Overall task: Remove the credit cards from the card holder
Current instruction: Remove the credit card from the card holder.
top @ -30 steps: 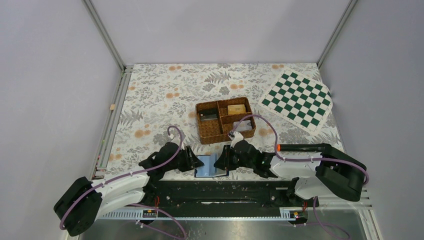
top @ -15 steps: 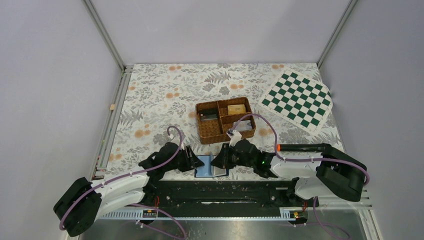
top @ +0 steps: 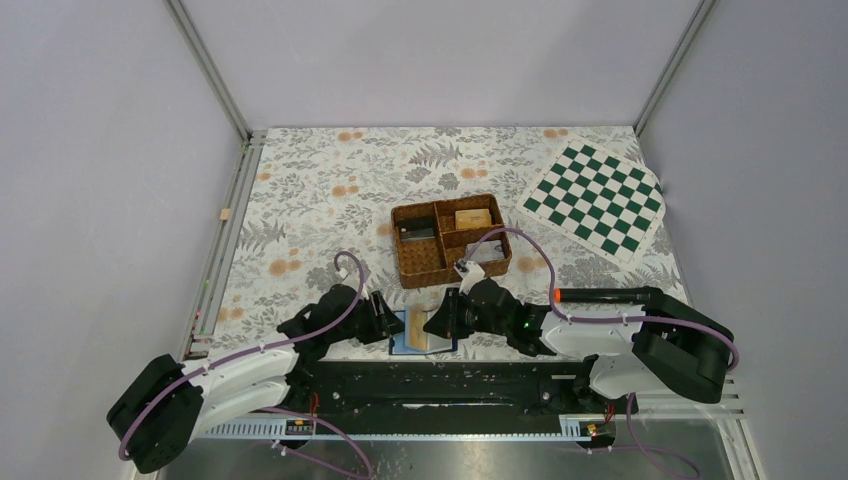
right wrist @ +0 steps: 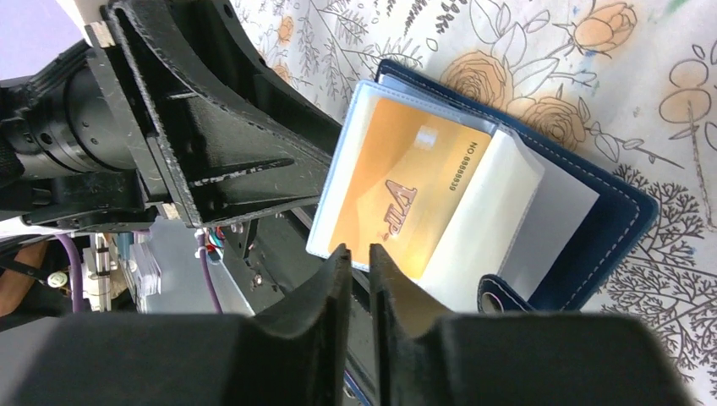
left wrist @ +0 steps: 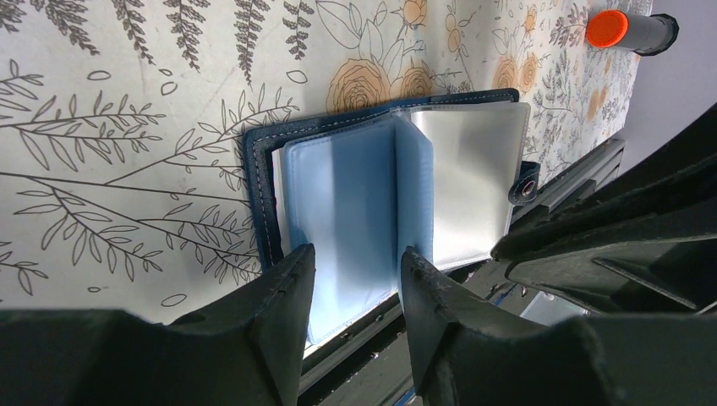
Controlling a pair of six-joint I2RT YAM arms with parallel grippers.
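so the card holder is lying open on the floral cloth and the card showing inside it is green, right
Not green: the card showing inside is orange-yellow, as the right wrist view shows. The card holder does lie open on the floral cloth.

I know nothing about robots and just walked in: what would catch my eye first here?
Probably the small dark navy bifold card holder, lying open at the floral table's near edge between the left gripper and the right gripper, which is just in front of a clear sleeve showing an orange card. Next, the green-and-white checkered board at the far right corner and the brown wicker tray mid-table.
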